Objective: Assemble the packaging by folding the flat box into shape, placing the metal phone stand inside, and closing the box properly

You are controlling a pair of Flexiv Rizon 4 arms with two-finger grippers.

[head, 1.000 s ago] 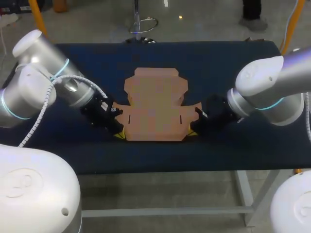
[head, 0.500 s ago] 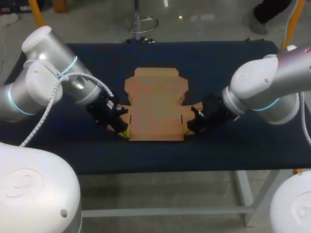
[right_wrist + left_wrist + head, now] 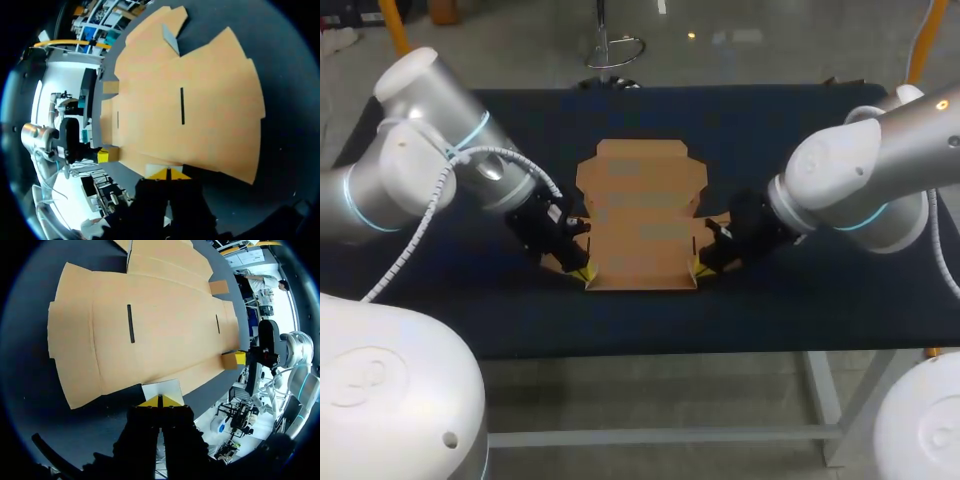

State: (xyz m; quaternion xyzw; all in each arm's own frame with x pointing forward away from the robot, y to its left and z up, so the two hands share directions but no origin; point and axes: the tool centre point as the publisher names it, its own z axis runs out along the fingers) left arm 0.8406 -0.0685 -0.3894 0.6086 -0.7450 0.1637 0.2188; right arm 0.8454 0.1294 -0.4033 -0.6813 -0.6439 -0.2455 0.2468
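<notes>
The flat box [image 3: 642, 215] lies unfolded by the table's [image 3: 770, 130] near edge, and the left gripper [image 3: 580, 273] and right gripper [image 3: 699, 270], each clenched on nothing, nose against its 2 near corners, seemingly to lift the flaps.

1 table [image 3: 770, 120], topped with a dark navy cloth, matte and plain. It runs almost the full width from left to right, and its far edge is straight. The cloth hangs over the near edge as a short band. Below that is a pale grey metal frame: 1 horizontal crossbar [image 3: 650, 436] running left to right, and 1 upright leg [image 3: 825, 400] at near right, joined to the bar. Both wrist views show the same navy surface.
</notes>
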